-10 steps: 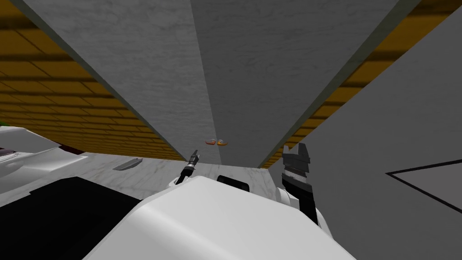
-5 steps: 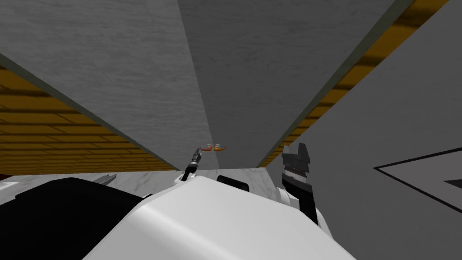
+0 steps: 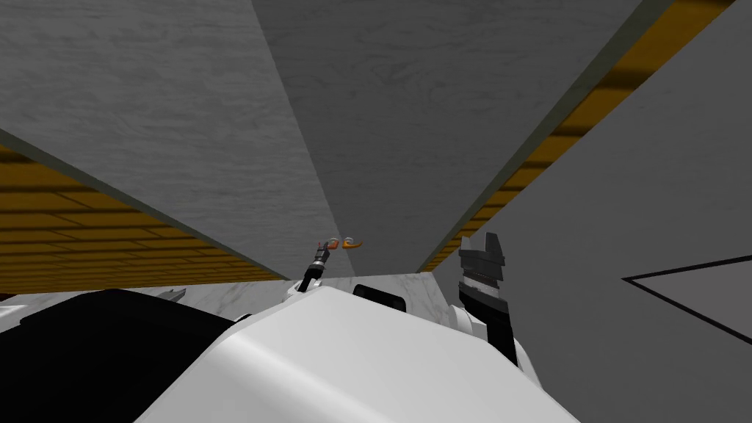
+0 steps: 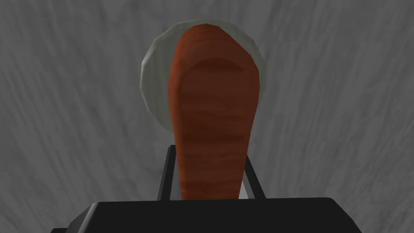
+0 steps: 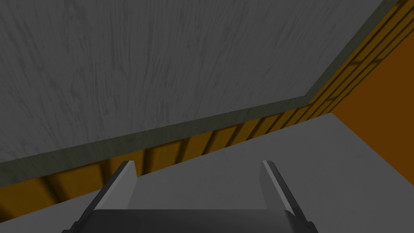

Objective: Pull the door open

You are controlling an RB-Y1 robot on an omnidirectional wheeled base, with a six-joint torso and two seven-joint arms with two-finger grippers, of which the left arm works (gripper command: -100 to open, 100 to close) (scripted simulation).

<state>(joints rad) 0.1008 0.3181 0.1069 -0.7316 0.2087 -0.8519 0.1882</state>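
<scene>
A grey double door (image 3: 183, 110) stands close in front of me, with two orange-brown lever handles at its centre seam. My left gripper (image 3: 321, 248) is at the left handle (image 3: 332, 243). In the left wrist view that handle (image 4: 214, 121) runs from its pale round plate (image 4: 155, 81) down between my left gripper's fingers (image 4: 166, 178), which press its sides. The right handle (image 3: 354, 241) is free. My right gripper (image 3: 485, 250) is raised at the right, away from the door; its fingers (image 5: 127, 174) stand wide apart with nothing between them.
Yellow brick wall (image 3: 73, 235) flanks the door frame on both sides. A plain grey wall (image 3: 646, 183) with a dark outlined panel (image 3: 690, 294) is close on my right. Marbled floor (image 3: 242, 290) lies at the door's foot, a black area (image 3: 95, 345) at my left.
My view has shifted, with the door's seam further left. My left gripper has risen to the left handle and its fingers have come in against the handle's sides. The right arm has stayed put.
</scene>
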